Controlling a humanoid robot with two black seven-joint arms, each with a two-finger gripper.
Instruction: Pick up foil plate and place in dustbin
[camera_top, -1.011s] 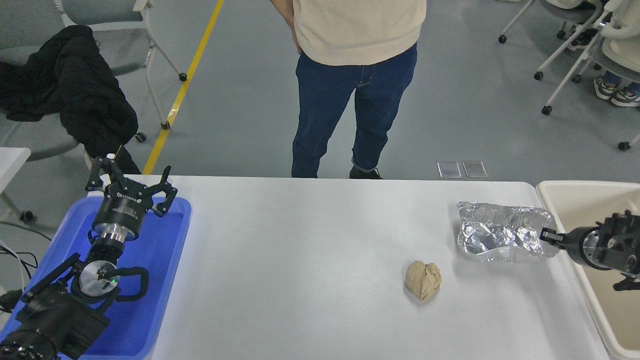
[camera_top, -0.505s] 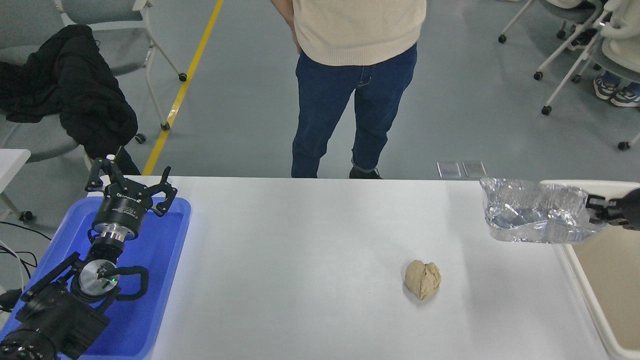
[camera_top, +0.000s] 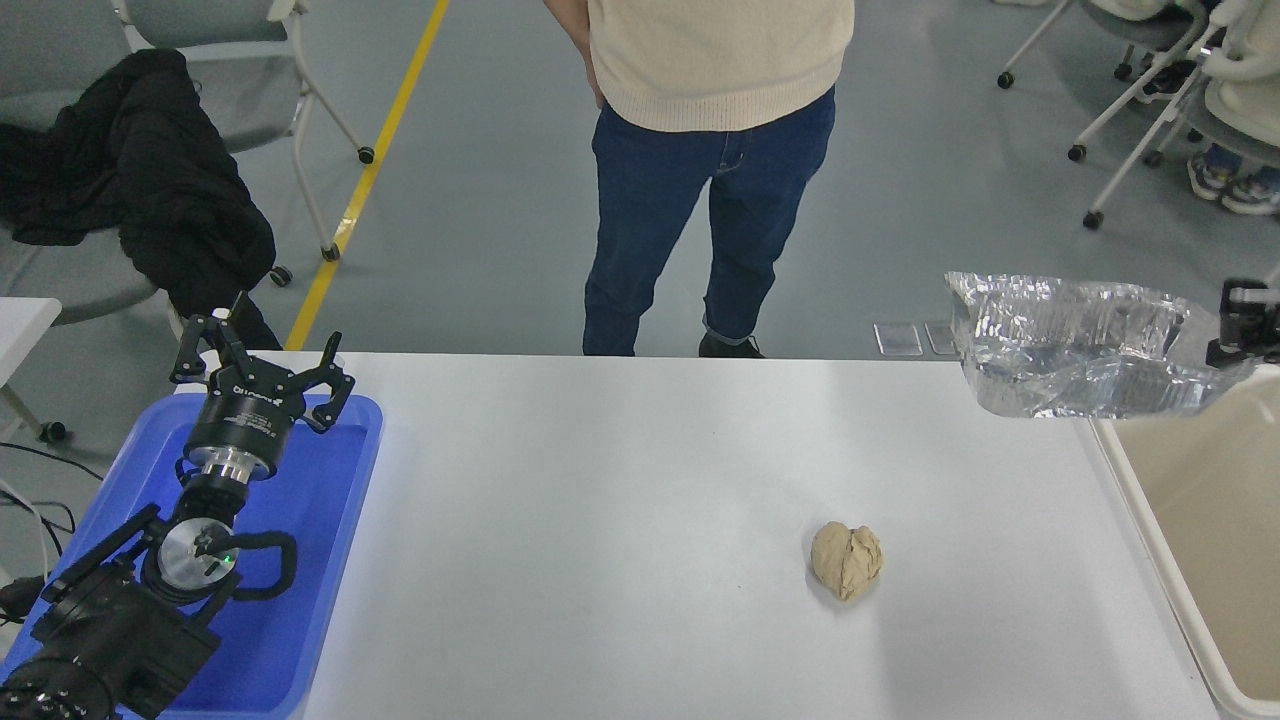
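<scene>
The foil plate (camera_top: 1080, 345) is a shiny, wrinkled silver tray held in the air above the table's far right corner. My right gripper (camera_top: 1228, 335) comes in from the right edge and is shut on the plate's right wall. The dustbin (camera_top: 1190, 520) is a cream-beige bin at the table's right edge; the plate's right end hangs over its far left corner. My left gripper (camera_top: 262, 370) is open and empty, parked over the blue tray at the lower left.
A tan crumpled paper ball (camera_top: 847, 559) lies on the white table (camera_top: 620, 520) right of centre. A flat blue tray (camera_top: 300, 560) sits at the left. A person (camera_top: 715, 150) stands at the far side. Chairs stand on the floor behind.
My right gripper has lifted the foil plate off the table, up and to the right, towards the dustbin. The left arm has not moved.
</scene>
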